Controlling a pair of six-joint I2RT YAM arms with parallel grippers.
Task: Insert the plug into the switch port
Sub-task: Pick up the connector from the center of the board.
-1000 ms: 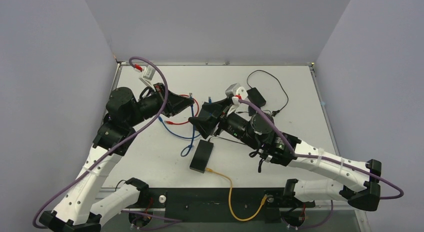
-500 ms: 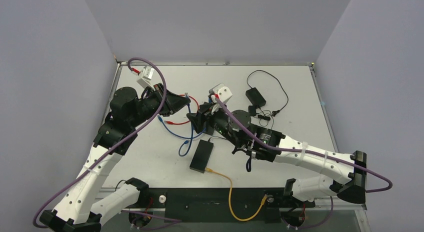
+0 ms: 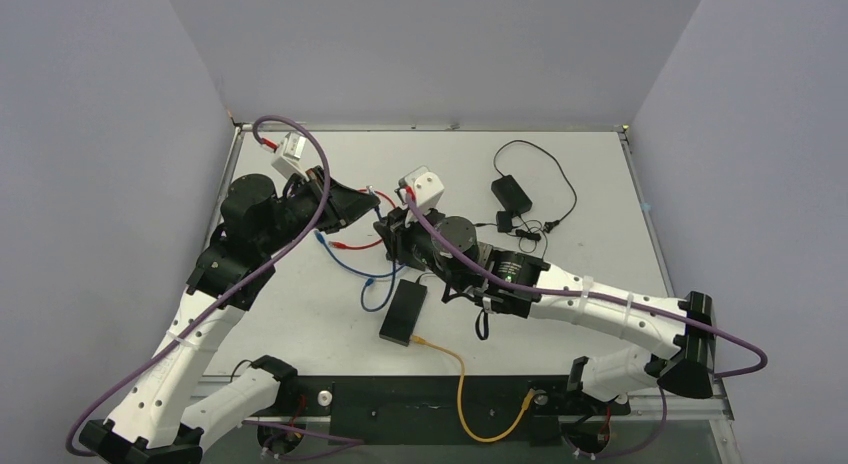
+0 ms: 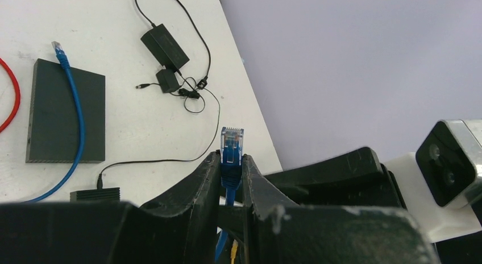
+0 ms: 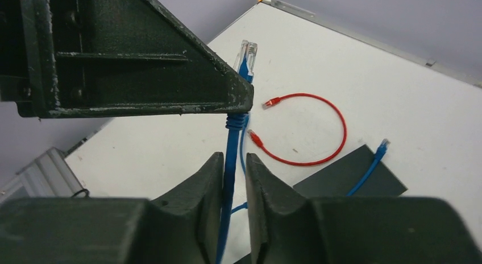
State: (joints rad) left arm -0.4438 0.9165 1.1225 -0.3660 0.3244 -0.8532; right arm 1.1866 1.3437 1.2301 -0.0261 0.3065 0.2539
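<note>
My left gripper (image 4: 231, 156) is shut on the blue cable's clear-tipped plug (image 4: 232, 140) and holds it up above the table, tip outward. In the top view this gripper (image 3: 367, 200) hangs at centre-left. My right gripper (image 5: 234, 157) sits just below the plug (image 5: 246, 52). Its fingers straddle the blue cable (image 5: 230, 144), which touches one pad, with a thin gap at the other. The black switch (image 3: 403, 311) lies flat at the table's front centre, below both grippers, with a yellow cable (image 3: 455, 369) plugged into its near end.
A red cable loop (image 5: 318, 127) lies on the table beside a dark grey flat box (image 5: 352, 173). A second blue cable's end (image 5: 384, 143) rests on that box. A black power adapter (image 3: 510, 192) with thin wire sits at the back right.
My right arm has shifted a little left and down, beside the left gripper, and its jaws have narrowed around the blue cable. The left gripper kept its hold on the plug and barely moved.
</note>
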